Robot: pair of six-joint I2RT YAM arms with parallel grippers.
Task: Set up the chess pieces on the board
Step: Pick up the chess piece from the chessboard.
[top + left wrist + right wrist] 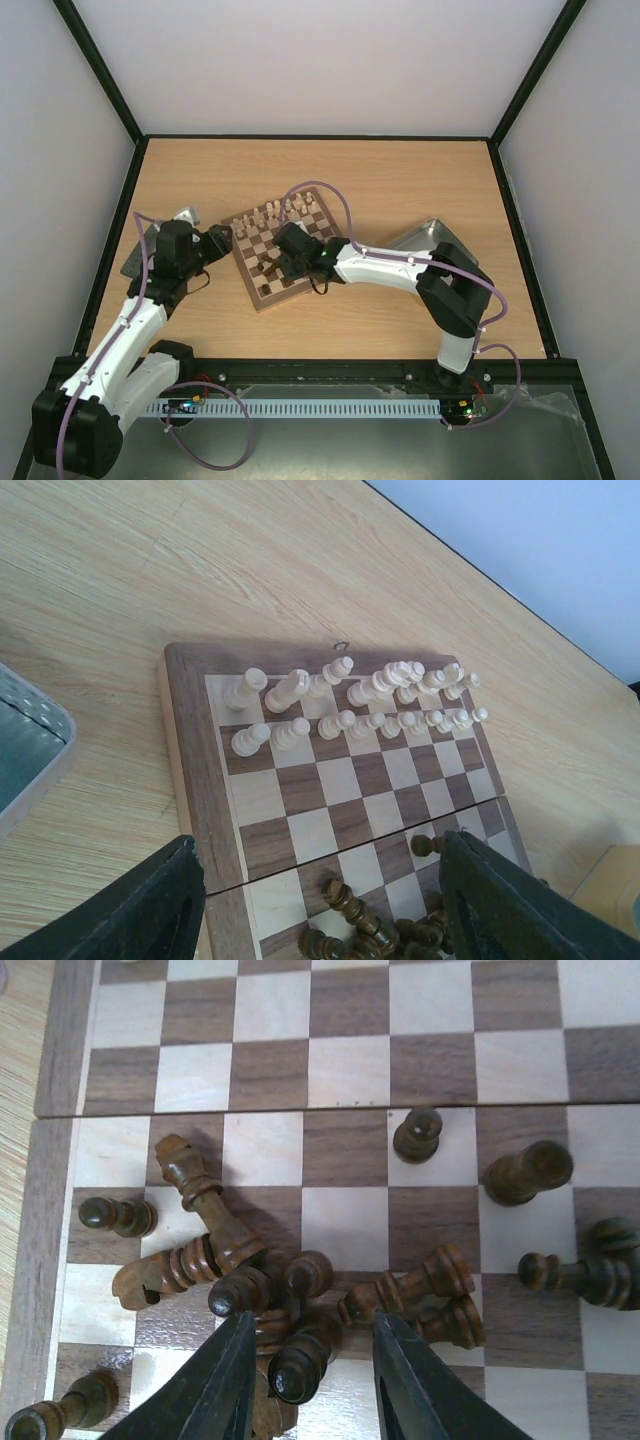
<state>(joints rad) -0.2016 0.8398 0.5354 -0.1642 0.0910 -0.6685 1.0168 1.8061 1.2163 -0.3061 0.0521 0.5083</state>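
Observation:
The board (275,252) lies tilted in the middle of the table. Cream pieces (280,212) stand in two rows along its far edge, also shown in the left wrist view (345,700). Dark brown pieces (300,1290) lie in a heap on the near half, several on their sides. My right gripper (310,1370) hovers open over the heap, with a dark pawn (300,1365) between its fingers, not clamped. My left gripper (320,910) is open and empty at the board's left edge (185,780).
A silver metal tray (432,240) lies right of the board behind the right arm. Another grey tray (25,745) sits left of the board under the left arm. Black frame rails edge the table.

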